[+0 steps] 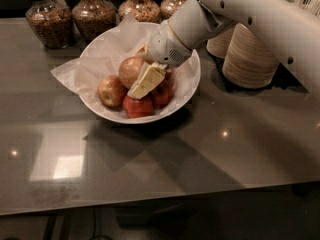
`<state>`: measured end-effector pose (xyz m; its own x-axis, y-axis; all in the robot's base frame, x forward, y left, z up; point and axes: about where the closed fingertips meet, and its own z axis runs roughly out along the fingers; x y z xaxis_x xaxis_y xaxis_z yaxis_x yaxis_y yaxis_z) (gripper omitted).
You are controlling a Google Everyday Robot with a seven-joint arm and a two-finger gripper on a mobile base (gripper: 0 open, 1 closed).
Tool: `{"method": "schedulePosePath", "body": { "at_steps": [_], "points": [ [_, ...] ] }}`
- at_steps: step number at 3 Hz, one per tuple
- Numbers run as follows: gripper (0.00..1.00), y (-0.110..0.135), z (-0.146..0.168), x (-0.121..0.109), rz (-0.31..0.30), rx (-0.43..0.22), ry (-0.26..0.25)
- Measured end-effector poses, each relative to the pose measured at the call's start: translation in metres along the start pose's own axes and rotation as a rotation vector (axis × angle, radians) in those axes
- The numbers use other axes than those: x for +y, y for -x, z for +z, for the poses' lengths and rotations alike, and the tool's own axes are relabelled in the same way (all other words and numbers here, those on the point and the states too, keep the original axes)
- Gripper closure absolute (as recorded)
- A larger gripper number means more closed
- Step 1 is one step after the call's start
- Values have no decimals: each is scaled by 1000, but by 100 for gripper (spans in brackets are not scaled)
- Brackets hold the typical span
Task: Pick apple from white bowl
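The white bowl (192, 76), lined with crinkled white paper, stands at the back middle of the dark table. The large pale yellow-orange apple (127, 68) lies in its middle, on top of smaller apples. My gripper (137, 72) reaches down into the bowl from the upper right. One pale finger (146, 80) lies against the apple's right front side and the other peeks out behind the apple. The gripper is shut on the apple, which still rests in the bowl.
A smaller yellowish-red apple (111, 90) and two deep-red apples (138, 107) lie in the bowl. Stacked tan paper bowls (250, 59) stand to the right. Several glass jars (46, 23) line the back edge. The table's front edge runs along the bottom.
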<state>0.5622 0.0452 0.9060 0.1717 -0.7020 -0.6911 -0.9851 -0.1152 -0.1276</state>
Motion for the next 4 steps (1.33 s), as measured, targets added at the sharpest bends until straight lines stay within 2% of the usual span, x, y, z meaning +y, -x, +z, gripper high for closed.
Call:
{"method": "schedulePosePath", "body": {
  "at_steps": [1, 2, 3, 4],
  "points": [
    [100, 11, -9, 4, -19, -79, -11],
    [100, 38, -33, 15, -84, -186, -47],
    [100, 55, -55, 27, -134, -276, -84],
    [100, 76, -91, 61, -131, -363, -86]
  ]
}}
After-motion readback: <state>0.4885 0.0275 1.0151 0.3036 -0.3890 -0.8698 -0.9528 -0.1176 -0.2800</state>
